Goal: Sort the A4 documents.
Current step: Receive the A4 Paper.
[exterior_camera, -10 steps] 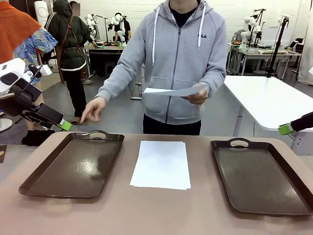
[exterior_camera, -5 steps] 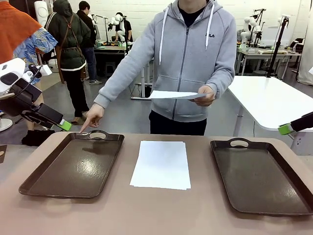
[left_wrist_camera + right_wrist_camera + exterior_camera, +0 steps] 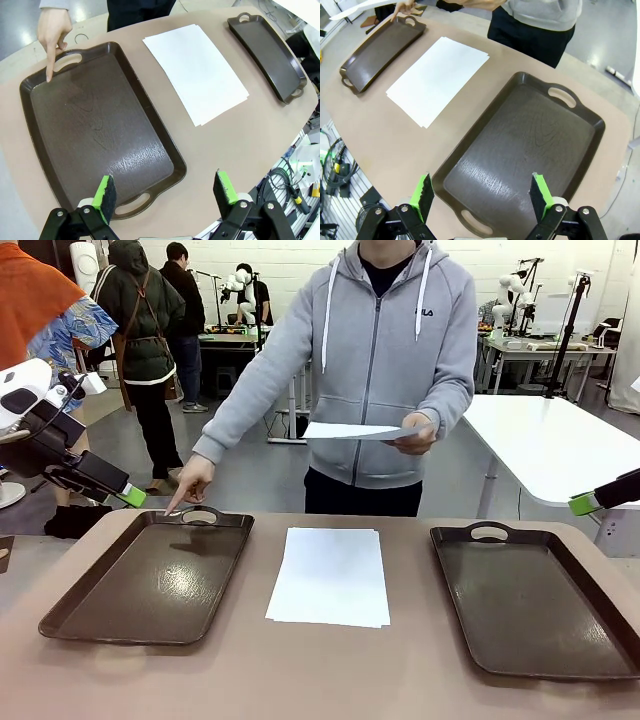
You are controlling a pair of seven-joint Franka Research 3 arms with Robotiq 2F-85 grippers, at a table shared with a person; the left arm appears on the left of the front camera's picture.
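Observation:
A small stack of white A4 documents (image 3: 330, 575) lies flat on the table between two dark brown trays. The person across the table holds one more sheet (image 3: 355, 430) level in one hand, and the other hand (image 3: 190, 483) points a finger down at the left tray's (image 3: 150, 575) far handle. My left gripper (image 3: 132, 497) hangs off the table's left side. In its wrist view it (image 3: 165, 190) stands open above that tray's (image 3: 100, 125) near end. My right gripper (image 3: 585, 504) is at the right edge. It (image 3: 482, 192) is open over the right tray (image 3: 520, 145).
The right tray (image 3: 535, 595) and the left tray are both bare inside. The stack (image 3: 195, 72) has tabletop around it on every side. People stand and other tables sit far behind the person. Cables hang below the table's near edge (image 3: 287, 170).
The person's free hand came down from mid-air to the left tray's far handle and now points at it. The held sheet stays up. Neither arm has moved.

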